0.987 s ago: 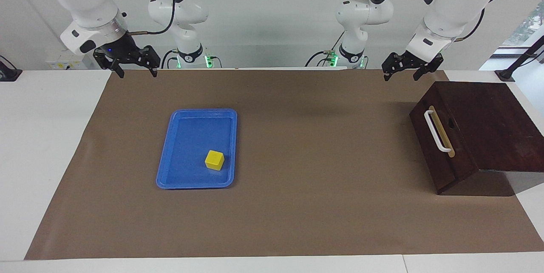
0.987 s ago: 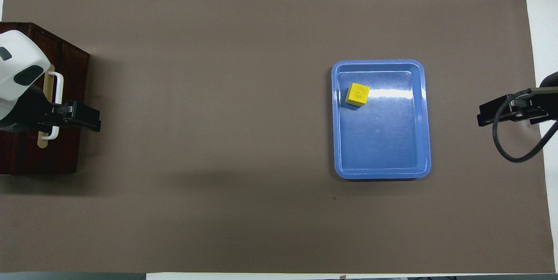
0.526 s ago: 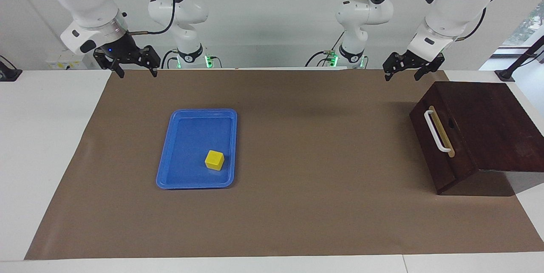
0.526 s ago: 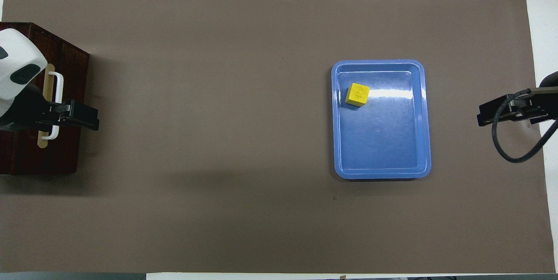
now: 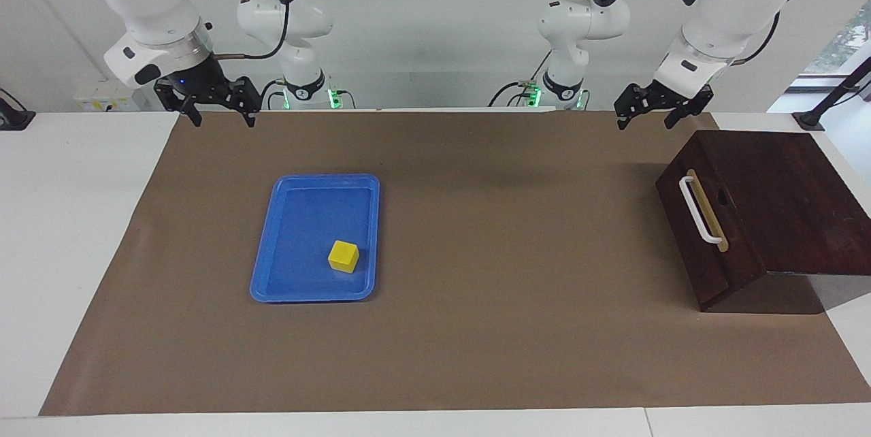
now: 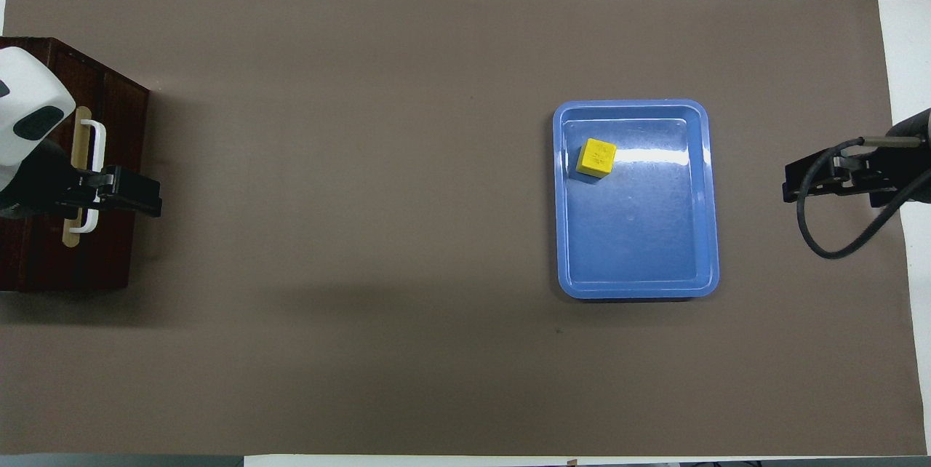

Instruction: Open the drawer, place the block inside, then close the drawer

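Nothing is done yet. The drawer [image 5: 704, 219] sits shut at the left arm's end of the table [image 5: 476, 328]. The block [image 5: 343, 256] lies in the blue tray [image 5: 299, 290], well apart from the drawer. Our left hand [image 5: 646, 112], empty with fingers spread, hangs near the drawer; our right hand [image 5: 218, 109], likewise, hangs well apart from it.

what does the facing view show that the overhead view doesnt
Only the facing view shows the air under the open left gripper and open right gripper, so neither touches anything. Only the overhead view shows the mark on the block's top face, and there the left gripper overlaps the white handle. Both show the shut drawer at the left arm's end, and the block in the blue tray, at its end farther from the robots.
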Available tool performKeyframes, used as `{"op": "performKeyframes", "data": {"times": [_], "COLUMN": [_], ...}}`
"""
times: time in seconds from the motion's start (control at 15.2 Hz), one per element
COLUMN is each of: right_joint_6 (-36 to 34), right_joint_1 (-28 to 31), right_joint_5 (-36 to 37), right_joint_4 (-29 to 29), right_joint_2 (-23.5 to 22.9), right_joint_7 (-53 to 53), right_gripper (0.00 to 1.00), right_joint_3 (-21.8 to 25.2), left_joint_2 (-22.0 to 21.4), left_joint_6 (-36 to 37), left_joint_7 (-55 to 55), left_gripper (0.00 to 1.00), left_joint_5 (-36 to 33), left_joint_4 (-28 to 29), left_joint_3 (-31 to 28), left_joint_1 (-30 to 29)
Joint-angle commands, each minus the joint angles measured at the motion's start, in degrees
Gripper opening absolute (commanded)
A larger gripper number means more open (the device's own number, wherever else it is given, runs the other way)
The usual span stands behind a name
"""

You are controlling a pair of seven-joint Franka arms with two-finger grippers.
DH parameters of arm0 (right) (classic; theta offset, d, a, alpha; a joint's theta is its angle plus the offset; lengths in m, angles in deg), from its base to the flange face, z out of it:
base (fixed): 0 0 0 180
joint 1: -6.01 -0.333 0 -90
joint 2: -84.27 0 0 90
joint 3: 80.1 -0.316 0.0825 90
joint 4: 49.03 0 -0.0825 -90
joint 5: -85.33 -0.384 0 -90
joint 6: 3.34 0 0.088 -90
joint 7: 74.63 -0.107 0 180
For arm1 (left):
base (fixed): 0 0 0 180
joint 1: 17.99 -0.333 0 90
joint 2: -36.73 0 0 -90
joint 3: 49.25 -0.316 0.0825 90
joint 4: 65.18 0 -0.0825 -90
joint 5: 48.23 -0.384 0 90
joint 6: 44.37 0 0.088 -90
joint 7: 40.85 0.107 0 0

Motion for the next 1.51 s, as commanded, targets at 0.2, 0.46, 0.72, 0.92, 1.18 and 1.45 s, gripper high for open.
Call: {"op": "performKeyframes", "data": {"times": [0.2,0.46,0.72,0.92,1.18,1.45], "right_joint_6": [7.5,18.7,32.2,33.7,38.7,43.9], "right_joint_1": [3.1,2.6,1.7,1.8,1.1,-0.7], "right_joint_5": [-17.3,-28.6,-41.9,-48.3,-51.0,-57.1], "right_joint_4": [8.4,11.7,20.9,19.5,18.3,18.0], "right_joint_2": [-1.1,-7.5,-9.0,-15.1,-20.6,-23.5], "right_joint_7": [-34.9,-55.4,-61.2,-62.0,-59.3,-56.9], "right_gripper": [1.00,1.00,1.00,1.00,1.00,1.00], "right_joint_3": [0.0,0.0,0.0,0.0,-0.6,-0.6], "left_joint_2": [0.4,0.1,0.0,0.1,-0.1,-0.2], "left_joint_6": [0.4,0.4,0.5,0.4,-0.1,-1.7], "left_joint_7": [-0.2,-0.2,-0.2,-0.3,0.0,0.3], "left_gripper": [1.00,1.00,1.00,1.00,1.00,1.00], "left_joint_5": [-2.1,-2.1,-2.1,-2.1,-2.1,-2.1], "left_joint_4": [-1.3,-1.0,-0.8,-1.0,-0.5,0.2], "left_joint_3": [-0.2,-0.2,-0.2,-0.2,-0.1,-0.2], "left_joint_1": [0.7,0.5,0.3,0.7,0.8,0.8]}}
